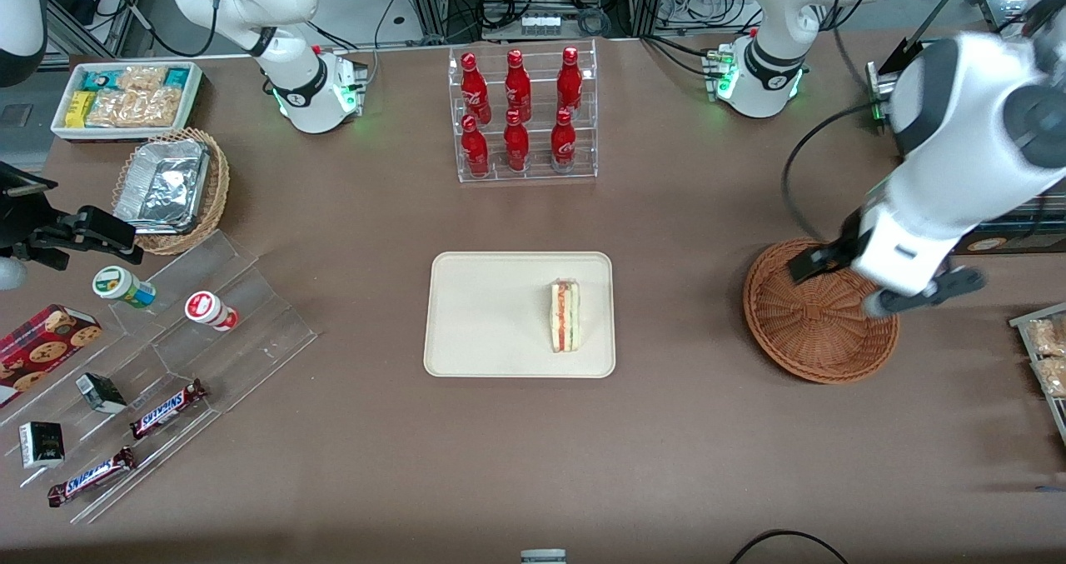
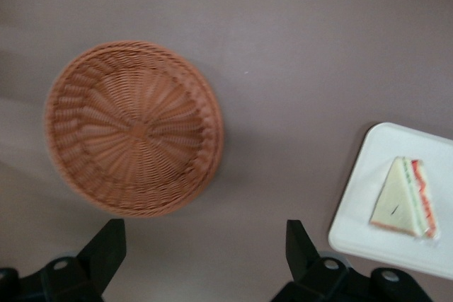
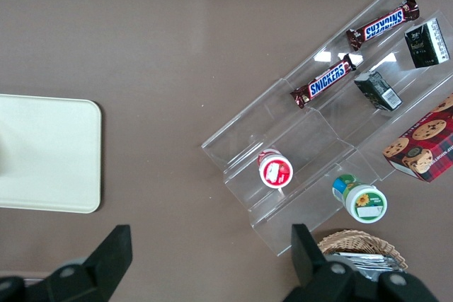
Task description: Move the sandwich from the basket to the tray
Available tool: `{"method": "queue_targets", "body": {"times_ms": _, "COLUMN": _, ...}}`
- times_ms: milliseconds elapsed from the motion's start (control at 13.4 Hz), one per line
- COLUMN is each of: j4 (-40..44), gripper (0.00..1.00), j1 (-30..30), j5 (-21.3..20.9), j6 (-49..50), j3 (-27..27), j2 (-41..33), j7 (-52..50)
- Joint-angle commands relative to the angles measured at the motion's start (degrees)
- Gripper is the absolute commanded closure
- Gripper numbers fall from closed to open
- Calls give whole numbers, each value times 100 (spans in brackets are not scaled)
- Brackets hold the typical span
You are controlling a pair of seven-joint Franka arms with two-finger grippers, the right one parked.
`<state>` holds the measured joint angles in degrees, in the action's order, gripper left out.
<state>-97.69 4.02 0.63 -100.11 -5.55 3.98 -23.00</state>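
A brown table (image 1: 350, 239) fills the front view, a clear rack (image 1: 525, 114) of red bottles standing farther from the camera than the tray (image 1: 483, 314). On that tray lies the sandwich (image 1: 565, 315), close to the edge nearest the basket (image 1: 812, 331), filling edge up. The basket is empty, well apart from the tray toward the working arm's end. Above it hangs the gripper (image 2: 205, 259), fingers (image 2: 106, 249) spread wide and holding nothing — the placing looks done. The risk I see now is small: a low arm swing could clip the basket's rim and skid it, or jolt the tray — the sandwich sits near its edge.
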Motion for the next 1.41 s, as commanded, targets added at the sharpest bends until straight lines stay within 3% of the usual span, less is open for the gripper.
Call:
{"method": "queue_targets", "body": {"times_ms": 0, "j4": -330, "gripper": 0, "j1": -174, "j5": -245, "j6": 517, "j3": -69, "j2": -713, "j7": 523}}
{"method": "queue_targets", "body": {"times_ms": 74, "j4": -207, "gripper": 0, "j1": -156, "j5": -413, "j6": 772, "j3": -69, "j2": -766, "j7": 568}}
{"method": "queue_targets", "body": {"times_ms": 372, "j4": 558, "gripper": 0, "j1": -174, "j5": -432, "j6": 1564, "j3": -51, "j2": -714, "j7": 1235}}
{"method": "queue_targets", "body": {"times_ms": 1339, "j4": 532, "gripper": 0, "j1": -174, "j5": 7, "j6": 1381, "j3": 89, "j2": -767, "j7": 1210}}
